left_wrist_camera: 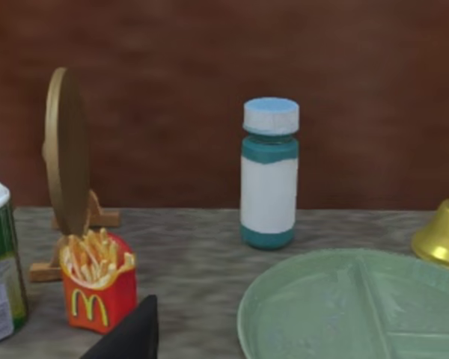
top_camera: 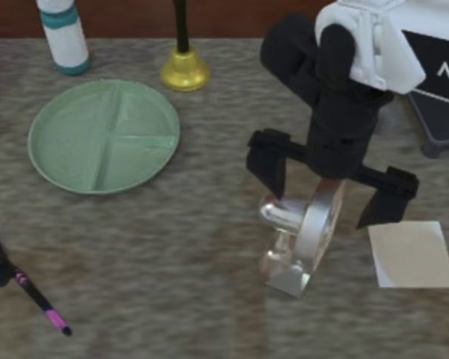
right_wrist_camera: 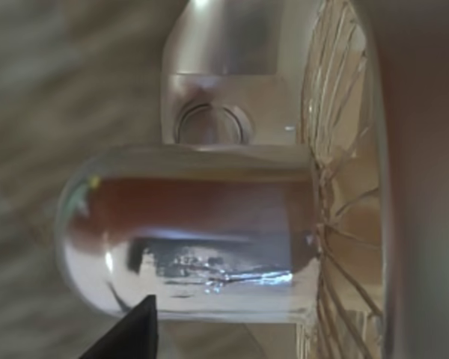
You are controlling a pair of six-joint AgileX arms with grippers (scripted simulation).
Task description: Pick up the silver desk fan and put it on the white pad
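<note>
Left arm parked at the left edge of the top view, only a dark sliver showing; can't tell its finger state. A black pen with pink bands (top_camera: 43, 304) lies lower left. The pale green divided round plate (top_camera: 103, 136) sits upper left, open table below it. A teal-and-white bottle (top_camera: 63, 34) and a gold bell with black handle (top_camera: 184, 69) stand along the top edge.

The shiny chrome desk fan (top_camera: 303, 232) stands right of centre, base toward the bottom edge. Its ring head is edge-on from above, long axis running top to bottom with a slight tilt; the motor housing points left. The right gripper (top_camera: 331, 193) hangs over the fan, fingers spread wide, one each side of the ring, not touching. The thin white square pad (top_camera: 411, 254) lies just right of the fan, bare, close to the right edge. A dark grey tray (top_camera: 441, 116) sits upper right.

Left wrist view alone shows a red fries carton (left_wrist_camera: 99, 283), a round wooden disc on a stand (left_wrist_camera: 66, 161), and a green can (left_wrist_camera: 0, 262). Right wrist view fills with the fan's housing and wire grille.
</note>
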